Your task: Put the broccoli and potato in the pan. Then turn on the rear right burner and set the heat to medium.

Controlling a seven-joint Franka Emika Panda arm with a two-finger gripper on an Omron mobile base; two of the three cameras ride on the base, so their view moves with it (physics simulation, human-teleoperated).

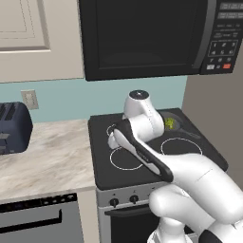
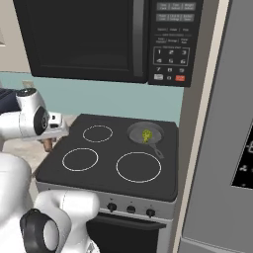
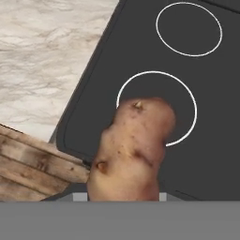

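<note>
The orange-brown potato (image 3: 133, 145) hangs close in front of the hand camera, above the left edge of the black stovetop (image 3: 140, 56). My gripper (image 2: 49, 139) is shut on it, over the stove's left side, and the potato's end (image 2: 48, 145) pokes out below the hand. The round dark pan (image 2: 140, 129) sits on the rear right burner with its handle pointing forward-right. The yellow-green broccoli (image 2: 147, 135) lies inside it. In the left base view the pan (image 1: 179, 119) and broccoli (image 1: 168, 124) show just right of my arm.
A wooden floor (image 3: 28, 164) lies in front of the marble counter (image 1: 52, 156) left of the stove. A dark toaster (image 1: 12, 127) stands at the far left. A microwave (image 1: 147, 33) hangs above the stove. Knobs (image 2: 131, 209) line the stove's front. A fridge (image 2: 222, 148) flanks the right.
</note>
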